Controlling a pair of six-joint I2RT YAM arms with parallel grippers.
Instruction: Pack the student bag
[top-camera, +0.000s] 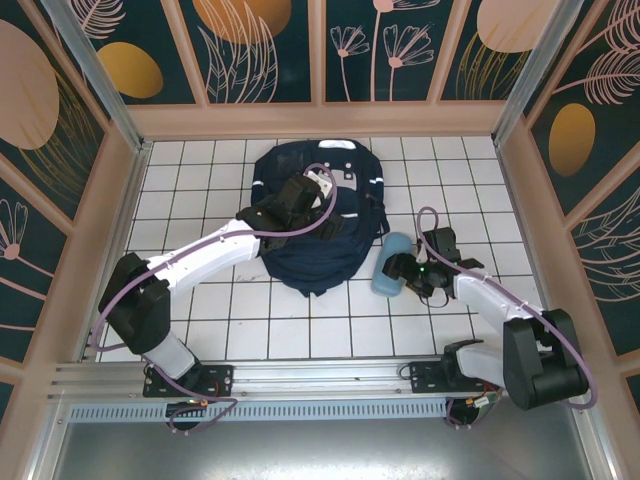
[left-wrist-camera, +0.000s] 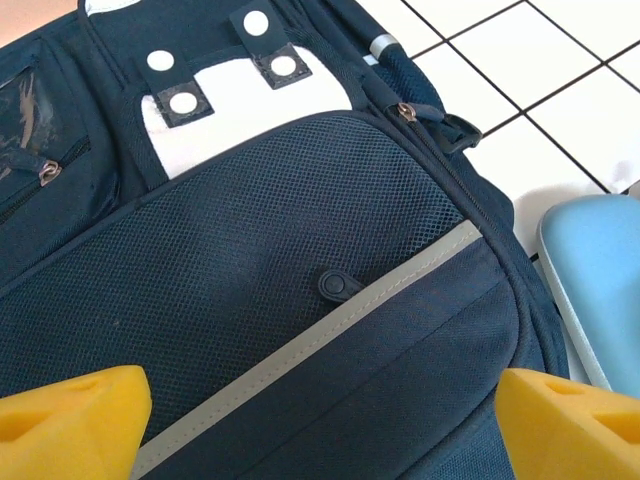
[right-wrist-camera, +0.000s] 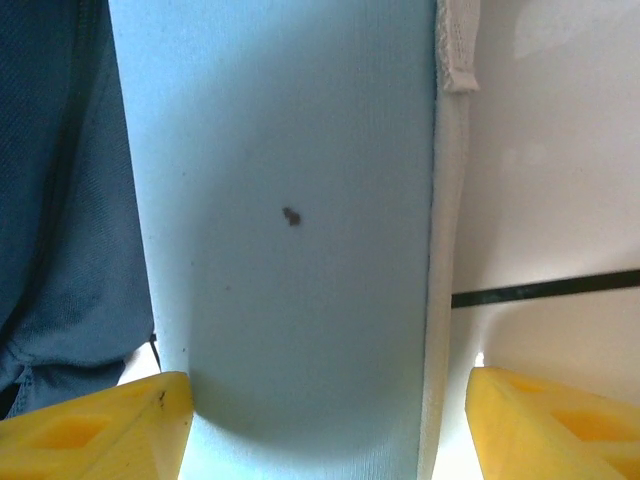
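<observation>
1. My right gripper (right-wrist-camera: 325, 420) sits directly over a light blue pouch (top-camera: 388, 275) that lies flat on the counter (top-camera: 470, 180). Its yellow fingers (right-wrist-camera: 90, 430) stand apart, one on each side of the pouch.
2. The pouch's long axis runs straight ahead of this gripper, so the jaws span its short width. That is the way I want them for a pinch.
3. The one finger is at the pouch's edge. The other hangs over bare tile, a little off the far seam, so nothing is clamped yet.
4. The student bag (top-camera: 310, 265) lies just beyond that nearer finger, its navy fabric right beside the pouch (touching or not, I cannot tell).
5. My left gripper (left-wrist-camera: 320, 420) hovers above the bag's mesh front pocket with its fingers wide apart and nothing between them. The pouch is off to its right side.
6. The right arm is plainly the nearer one to the pouch. My guess is the next move is closing on it and carrying it sideways toward the bag. I see no open mouth on the bag.
</observation>
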